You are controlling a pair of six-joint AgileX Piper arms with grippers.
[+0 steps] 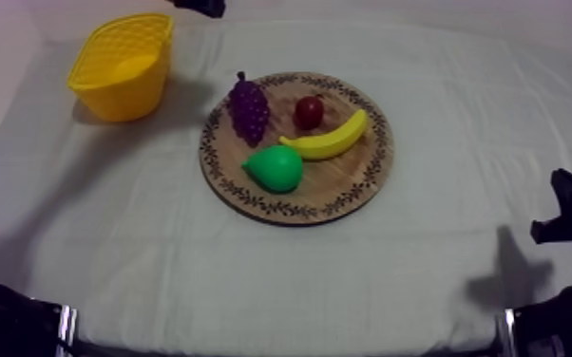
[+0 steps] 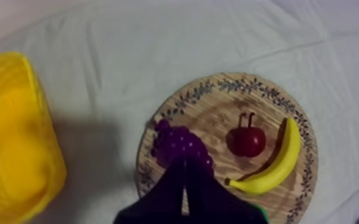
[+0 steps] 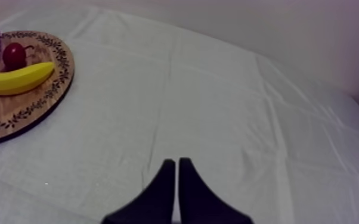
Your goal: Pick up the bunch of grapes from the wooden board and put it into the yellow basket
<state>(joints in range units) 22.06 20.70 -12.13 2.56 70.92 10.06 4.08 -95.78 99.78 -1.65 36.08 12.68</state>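
Left gripper [image 2: 185, 170], closed on nothing, is hovering over the grapes [image 2: 179, 143] lying at the board [image 2: 217, 113] edge nearest the basket [image 2: 15, 149], pick not yet begun.

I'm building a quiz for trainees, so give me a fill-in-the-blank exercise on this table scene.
1. The round wooden board carries ___ toy fruits.
2. The purple bunch of grapes lies on the board's side nearest the ___ latticed basket.
3. The black-fingered left gripper, aimed at the grapes, is ___.
Missing words: four; yellow; shut.
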